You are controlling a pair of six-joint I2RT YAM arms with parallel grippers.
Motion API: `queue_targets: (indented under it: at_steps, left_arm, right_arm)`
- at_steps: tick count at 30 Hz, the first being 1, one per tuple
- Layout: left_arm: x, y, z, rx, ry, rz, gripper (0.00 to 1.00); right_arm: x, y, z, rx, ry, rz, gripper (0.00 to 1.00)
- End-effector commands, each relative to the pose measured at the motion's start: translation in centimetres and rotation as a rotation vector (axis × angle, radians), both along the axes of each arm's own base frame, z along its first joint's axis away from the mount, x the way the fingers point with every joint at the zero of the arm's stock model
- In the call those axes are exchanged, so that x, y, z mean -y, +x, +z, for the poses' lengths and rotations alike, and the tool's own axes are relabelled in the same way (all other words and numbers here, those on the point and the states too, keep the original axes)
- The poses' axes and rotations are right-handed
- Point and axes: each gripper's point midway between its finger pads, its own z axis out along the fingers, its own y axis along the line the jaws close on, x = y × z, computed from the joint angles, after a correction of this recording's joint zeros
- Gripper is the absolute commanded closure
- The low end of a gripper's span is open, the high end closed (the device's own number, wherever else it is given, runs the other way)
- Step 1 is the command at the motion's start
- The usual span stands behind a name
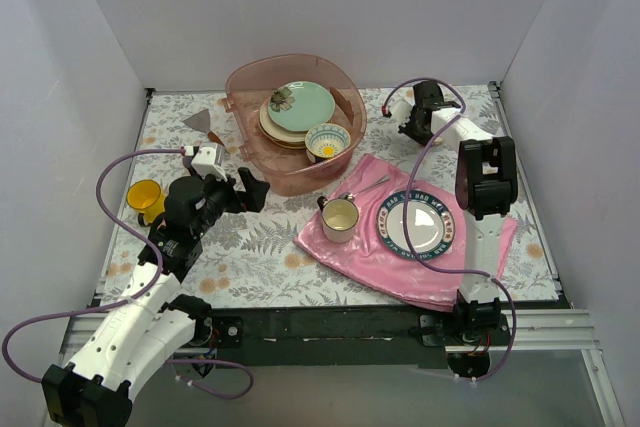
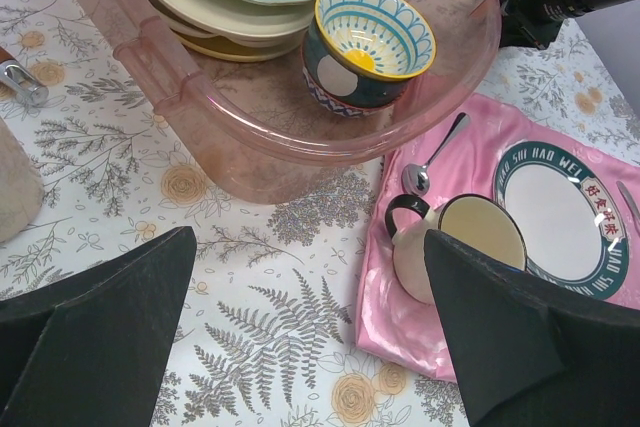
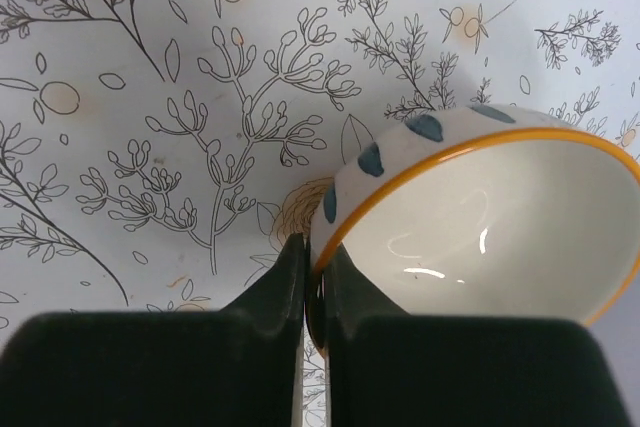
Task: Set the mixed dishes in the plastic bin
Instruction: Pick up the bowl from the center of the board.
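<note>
R hand (image 3: pixel 315 252) pinches dotted bowl (image 3: pixel 480 217) rim; L hand (image 2: pixel 308 237) spread.

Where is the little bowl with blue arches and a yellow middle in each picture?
Top view: the arched bowl sits in the bin, near right, beside the stacked plates.
Left wrist view: upper middle, in the bin, right of the plates.
Right wrist view: not there; the dotted bowl is another one.
Shared landmark: the flowery table cover, in all three.
</note>
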Motion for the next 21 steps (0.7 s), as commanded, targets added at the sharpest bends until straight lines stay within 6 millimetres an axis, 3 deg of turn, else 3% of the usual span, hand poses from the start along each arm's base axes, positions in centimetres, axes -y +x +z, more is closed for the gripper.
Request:
queue_targets:
  at_steps: [1,6,7,9,10,11,12,14,15,21]
  left_arm:
    - [-0.2,0.1,0.3,0.021,0.006,-0.002,0.02]
    - [0.2,0.1,0.4,0.021,-0.008,-0.023,0.02]
    - [0.2,0.1,0.3,0.017,-0.01,-0.027,0.02]
    - [0.4,0.1,0.3,0.012,-0.017,-0.038,0.02]
    - [0.4,0.1,0.4,0.012,-0.021,-0.039,0.02]
    - [0.4,0.1,0.3,0.008,-0.024,-0.041,0.02]
    - [0.4,0.1,0.4,0.005,-0.035,-0.04,0.02]
    - [0.3,0.2,0.5,0.005,-0.049,-0.041,0.02]
    - [0.4,0.2,0.6,0.002,-0.067,-0.044,0.02]
    - [1.3,0.1,0.0,-0.055,-0.146,-0.071,0.02]
  right_arm:
    - [-0.4,0.6,1.5,0.052,-0.008,0.038,0.99]
    - [-0.6,-0.4,3.1,0.072,-0.006,0.067,0.99]
    - [-0.8,-0.5,4.5,0.096,0.0,0.082,0.99]
    - [-1.0,-1.6,4.8,0.089,0.003,0.1,0.99]
    - [-1.3,-2.0,6.5,0.115,0.014,0.123,0.99]
    - [-1.4,-3.1,6.1,0.094,0.016,0.137,0.99]
    - [-1.6,-3.7,7.9,0.122,0.026,0.153,0.99]
    - [-2.2,-6.2,7.7,0.06,0.035,0.218,0.99]
    - [-2.8,-7.3,9.1,0.074,0.063,0.25,0.99]
    - [-5.3,-14.0,11.7,0.095,0.168,0.384,0.99]
